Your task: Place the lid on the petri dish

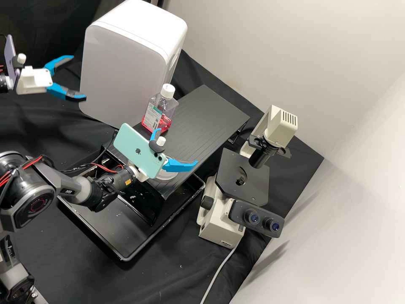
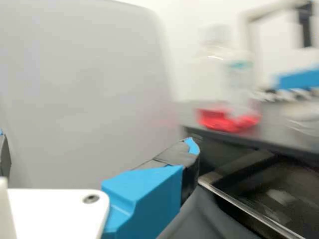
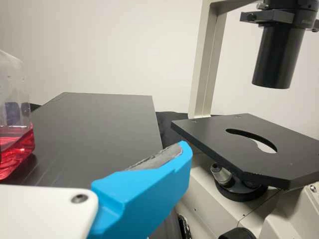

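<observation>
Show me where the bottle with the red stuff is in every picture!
High view: bottle stands on the black shelf, beside the white box.
Left wrist view: blurry bottle, past the white box, on the shelf.
Right wrist view: bottle on the shelf, far from the microscope.
Shared landmark: the black shelf.

I've got the L arm (image 1: 4,83) up high, wrist approx level. The left gripper (image 1: 78,77) has its fingers (image 1: 63,91) spread wide. The R arm (image 1: 80,190) sits lower, its grey forearm trailing back behind its wrist. The right gripper (image 1: 177,147) is level, with its blue fingers side by side, jaws apart.
</observation>
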Robot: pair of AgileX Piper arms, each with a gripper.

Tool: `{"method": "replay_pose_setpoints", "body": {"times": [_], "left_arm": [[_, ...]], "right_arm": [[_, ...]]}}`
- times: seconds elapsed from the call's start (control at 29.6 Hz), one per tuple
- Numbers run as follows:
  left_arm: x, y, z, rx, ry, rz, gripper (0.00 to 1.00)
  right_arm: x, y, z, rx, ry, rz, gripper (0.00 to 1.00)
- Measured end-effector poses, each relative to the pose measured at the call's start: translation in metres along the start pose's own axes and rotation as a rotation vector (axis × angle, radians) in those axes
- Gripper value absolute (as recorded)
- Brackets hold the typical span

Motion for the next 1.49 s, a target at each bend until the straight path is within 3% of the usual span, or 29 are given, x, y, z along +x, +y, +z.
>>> {"method": "replay_pose_setpoints", "body": {"times": [0.17, 0.34, 0.47, 0.57, 0.78, 0.88, 1.01, 1.08, 1.32, 1.49], "left_arm": [[-0.008, -0.015, 0.023, 0.034, -0.158, -0.074, 1.0], [-0.017, -0.0238, 0.04, 0.081, -0.277, -0.12, 1.0], [-0.023, -0.0272, 0.045, 0.089, -0.317, -0.141, 1.0], [-0.027, -0.0256, 0.048, 0.094, -0.332, -0.14, 1.0], [-0.029, -0.0278, 0.058, 0.083, -0.399, -0.156, 1.0], [-0.03, -0.0311, 0.061, 0.056, -0.426, -0.177, 1.0], [-0.03, -0.0344, 0.062, -0.03, -0.438, -0.212, 1.0], [-0.03, -0.0348, 0.063, -0.057, -0.439, -0.219, 1.0], [-0.027, -0.0392, 0.069, -0.078, -0.455, -0.233, 1.0], [-0.022, -0.0433, 0.071, -0.108, -0.417, -0.237, 1.0]], "right_arm": [[0.0, 0.0, 0.0, 0.0, 0.0, 0.0, 1.0], [0.0, 0.0, 0.0, 0.0, 0.0, 0.0, 1.0], [0.0, 0.0, 0.0, 0.0, 0.0, 0.0, 1.0], [0.0, 0.0, 0.0, 0.0, 0.0, 0.0, 1.0], [0.0, 0.0, 0.0, 0.0, 0.0, 0.0, 1.0], [0.0, 0.0, 0.0, 0.0, 0.0, 0.0, 1.0], [0.0, 0.0, 0.0, 0.0, 0.0, 0.0, 1.0], [0.0, 0.0, 0.0, 0.0, 0.0, 0.0, 1.0], [0.0, 0.0, 0.0, 0.0, 0.0, 0.0, 1.0], [0.0, 0.0, 0.0, 0.0, 0.0, 0.0, 1.0]]}}
